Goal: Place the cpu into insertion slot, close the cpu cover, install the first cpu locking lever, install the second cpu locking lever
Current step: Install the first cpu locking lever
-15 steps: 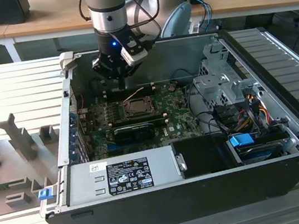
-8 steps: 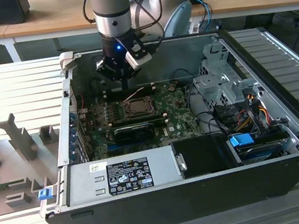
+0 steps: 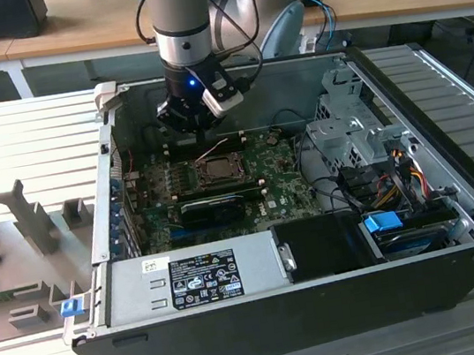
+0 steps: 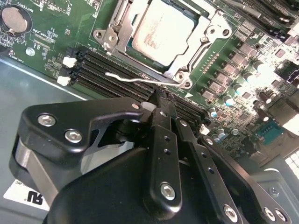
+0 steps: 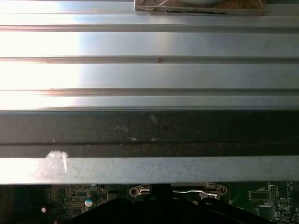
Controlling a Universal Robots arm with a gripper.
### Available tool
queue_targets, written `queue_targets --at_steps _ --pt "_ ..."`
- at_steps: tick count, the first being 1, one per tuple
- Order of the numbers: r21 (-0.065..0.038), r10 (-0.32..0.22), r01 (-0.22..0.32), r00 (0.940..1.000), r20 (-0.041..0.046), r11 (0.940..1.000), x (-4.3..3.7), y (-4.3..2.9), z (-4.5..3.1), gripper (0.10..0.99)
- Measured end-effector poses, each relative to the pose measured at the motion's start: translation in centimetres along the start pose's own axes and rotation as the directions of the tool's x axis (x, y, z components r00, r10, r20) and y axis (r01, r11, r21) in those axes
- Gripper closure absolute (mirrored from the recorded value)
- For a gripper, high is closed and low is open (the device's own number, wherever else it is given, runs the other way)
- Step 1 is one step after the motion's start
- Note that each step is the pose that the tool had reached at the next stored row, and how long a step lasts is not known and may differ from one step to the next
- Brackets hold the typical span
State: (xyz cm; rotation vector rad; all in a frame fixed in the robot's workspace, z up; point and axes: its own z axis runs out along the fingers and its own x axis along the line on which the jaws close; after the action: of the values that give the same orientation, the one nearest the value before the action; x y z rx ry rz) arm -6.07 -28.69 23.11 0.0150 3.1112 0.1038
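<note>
Exterior view: white-labelled power supply (image 3: 200,278).

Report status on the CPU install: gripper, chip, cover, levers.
Gripper shut, tips at a locking lever beside the socket. Cpu seated in slot, cpu cover closed over it. Nothing in the way.

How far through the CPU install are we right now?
Not done yet: the cpu lies in the insertion slot with the cpu cover closed down around it. In hand: the gripper, fingers together, is at a thin silver locking lever that stands out beside the socket, not latched. Left: that lever at least; I cannot tell the other lever's state.
</note>
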Motion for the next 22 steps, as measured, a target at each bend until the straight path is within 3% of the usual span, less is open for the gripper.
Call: queue_targets --at_steps 15,22 --pt "0.000 0.000 0.000 1.0000 0.0000 1.0000 -0.32 0.00 0.11 0.980" --pt "0.000 -0.010 0.010 0.9999 -0.0006 0.9999 -1.04 0.12 0.19 0.980"
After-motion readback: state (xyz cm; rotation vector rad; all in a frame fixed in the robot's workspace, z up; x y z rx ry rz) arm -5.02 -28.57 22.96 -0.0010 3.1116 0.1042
